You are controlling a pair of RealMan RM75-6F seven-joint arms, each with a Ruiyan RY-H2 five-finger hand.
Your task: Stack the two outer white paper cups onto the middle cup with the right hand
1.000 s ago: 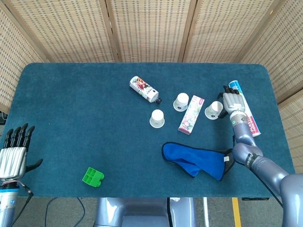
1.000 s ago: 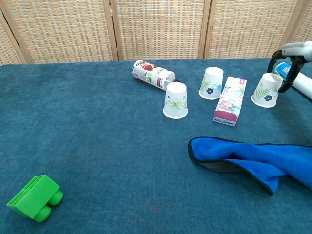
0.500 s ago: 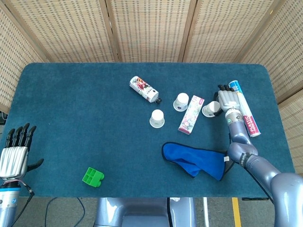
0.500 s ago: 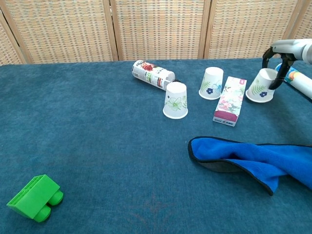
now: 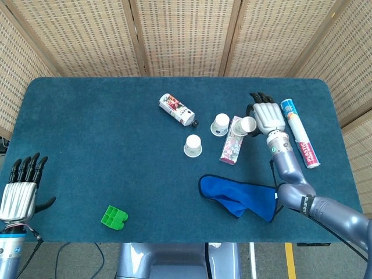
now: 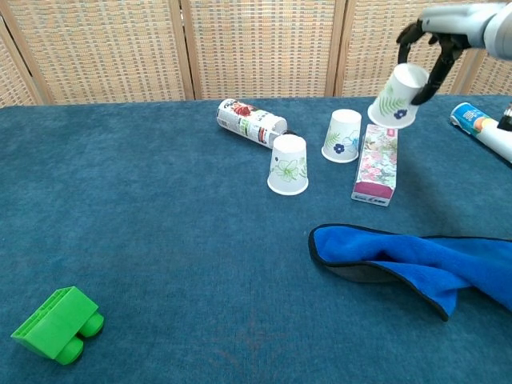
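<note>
My right hand (image 5: 265, 114) (image 6: 438, 32) holds a white floral paper cup (image 5: 248, 125) (image 6: 397, 96) upside down in the air, above the pink carton (image 5: 233, 138) (image 6: 376, 163). Just left of it the middle cup (image 5: 220, 124) (image 6: 342, 136) stands inverted on the blue table. The third cup (image 5: 193, 145) (image 6: 288, 165) stands inverted further left and nearer the front. My left hand (image 5: 20, 187) hangs at the table's front left corner, fingers apart and holding nothing.
A toppled white bottle (image 5: 176, 110) (image 6: 251, 122) lies behind the cups. A blue cloth (image 5: 241, 197) (image 6: 416, 260) is spread in front right. A blue-capped tube (image 5: 299, 131) (image 6: 483, 128) lies at the right. A green block (image 5: 114, 217) (image 6: 58, 325) sits front left.
My right hand has closed on the rightmost cup, lifted it off the table and carried it left over the pink carton toward the middle cup. The left hand stayed put.
</note>
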